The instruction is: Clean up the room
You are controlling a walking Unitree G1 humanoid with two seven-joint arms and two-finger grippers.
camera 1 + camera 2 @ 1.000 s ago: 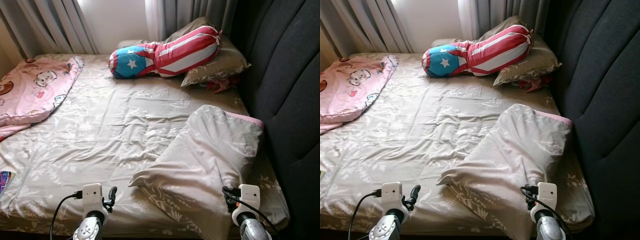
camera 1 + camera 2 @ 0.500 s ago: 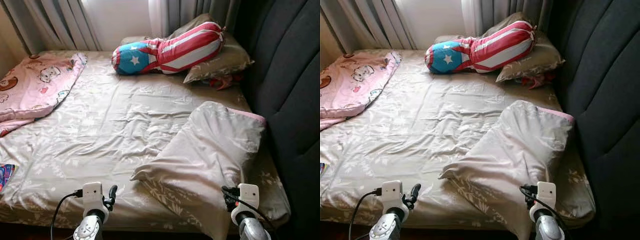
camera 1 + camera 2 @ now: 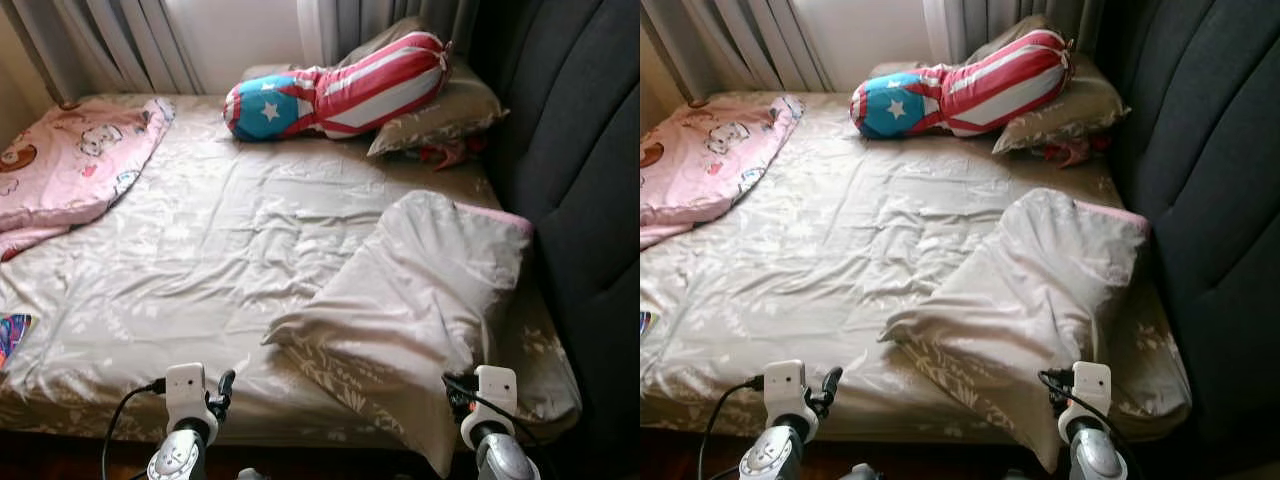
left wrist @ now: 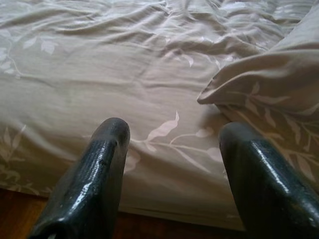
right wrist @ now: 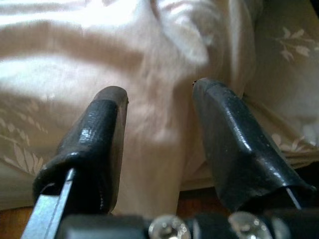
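Note:
A bed [image 3: 200, 250] with a beige leaf-print sheet lies before me. A beige folded duvet [image 3: 420, 300] rests on its right side, one corner hanging over the front edge. At the far left a pink cartoon blanket [image 3: 70, 160] is bunched up. A flag-patterned bolster [image 3: 340, 95] leans on a beige pillow [image 3: 440, 115] at the far end. My left gripper [image 4: 172, 134] hovers open before the bed's front edge, near the duvet's tip. My right gripper [image 5: 159, 92] is open in front of the hanging duvet corner, holding nothing.
A dark padded headboard [image 3: 580, 150] runs along the bed's right side. Grey curtains [image 3: 120, 45] hang behind the bed. A red item [image 3: 445, 152] lies by the pillow. A colourful item [image 3: 10, 335] pokes in at the left edge. Dark wooden floor [image 3: 60, 455] shows below the bed.
The whole picture has shifted: more of the bed's front edge and the floor below it now show. Bedding keeps its place; both grippers have moved lower.

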